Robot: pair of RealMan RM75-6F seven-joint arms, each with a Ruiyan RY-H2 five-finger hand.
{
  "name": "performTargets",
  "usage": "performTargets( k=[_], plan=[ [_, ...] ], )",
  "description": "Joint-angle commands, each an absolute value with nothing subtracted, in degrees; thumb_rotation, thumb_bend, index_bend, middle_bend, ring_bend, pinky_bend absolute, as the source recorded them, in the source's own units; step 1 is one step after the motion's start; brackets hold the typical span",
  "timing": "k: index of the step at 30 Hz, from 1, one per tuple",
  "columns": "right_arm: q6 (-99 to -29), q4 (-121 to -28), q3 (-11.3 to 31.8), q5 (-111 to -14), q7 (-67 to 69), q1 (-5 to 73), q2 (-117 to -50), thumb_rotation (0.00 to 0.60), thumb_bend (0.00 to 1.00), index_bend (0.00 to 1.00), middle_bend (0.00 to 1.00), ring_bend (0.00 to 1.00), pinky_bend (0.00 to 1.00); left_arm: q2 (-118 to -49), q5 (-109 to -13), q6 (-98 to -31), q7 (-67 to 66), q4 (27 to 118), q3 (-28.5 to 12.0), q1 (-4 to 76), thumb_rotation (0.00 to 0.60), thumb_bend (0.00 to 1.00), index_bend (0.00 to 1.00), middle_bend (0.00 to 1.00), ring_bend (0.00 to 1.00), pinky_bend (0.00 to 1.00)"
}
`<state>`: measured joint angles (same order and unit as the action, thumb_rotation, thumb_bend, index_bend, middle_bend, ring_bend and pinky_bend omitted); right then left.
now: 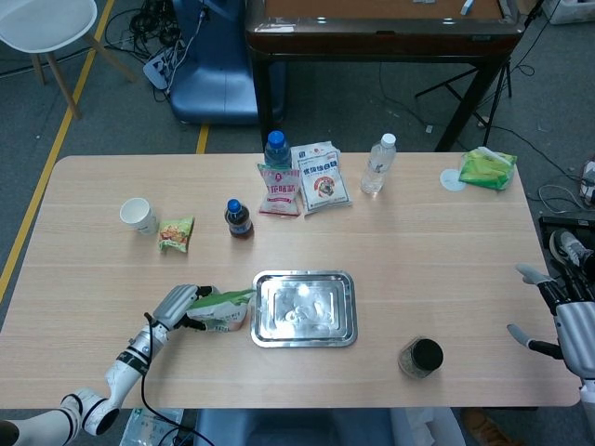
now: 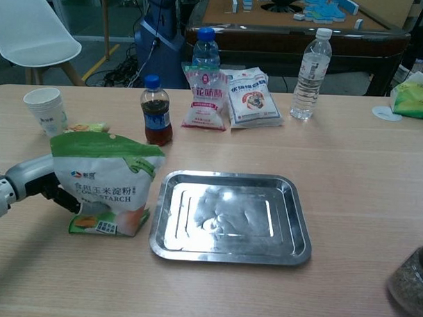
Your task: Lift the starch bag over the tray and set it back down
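Here, toward the table's (image 1: 84, 269) front-left corner, the left hand (image 1: 177, 305) is pressed against the left side of the starch bag (image 2: 105, 185), its fingers (image 2: 54, 193) wrapping behind the pouch; whether they truly clamp it cannot be told. The starch bag stands upright on the table, tilted a little, touching the hand on its left and just beside the left rim of the tray (image 2: 232, 216) on its right. Behind it, nearer the left edge, stand a paper cup (image 2: 46, 110) and a small snack packet (image 1: 176, 232), then a dark-drink bottle (image 2: 156, 120). Near the far edge stand two white packets (image 2: 227, 96) and two water bottles (image 2: 311, 64). A dark jar (image 1: 421, 357) sits by the front edge, right of the tray. Off the right edge, the right hand (image 1: 567, 316) hangs with fingers spread, holding nothing.
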<state>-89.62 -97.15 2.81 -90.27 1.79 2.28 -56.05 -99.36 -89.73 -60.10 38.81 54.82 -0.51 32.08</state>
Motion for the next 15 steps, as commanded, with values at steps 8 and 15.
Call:
performTargets(
  k=[8, 15],
  plan=[
    [-90.0, -97.0, 3.0, -90.6, 2.1, 2.2, -56.4, 0.6, 0.14, 0.19, 0.33, 0.1, 0.13, -97.3, -92.2, -62.7, 40.3, 54.7, 0.9, 32.9, 0.6, 0.26, 0.61, 0.7, 0.65, 0.71],
    [-90.1, -96.4, 3.1, -90.8, 2.6, 2.3, -56.9, 0.6, 0.14, 0.19, 0.33, 0.1, 0.13, -93.2, -93.9, -63.0, 39.4, 57.9, 1.5, 34.7, 0.6, 0.27, 0.61, 0.72, 0.66, 0.72]
  ],
)
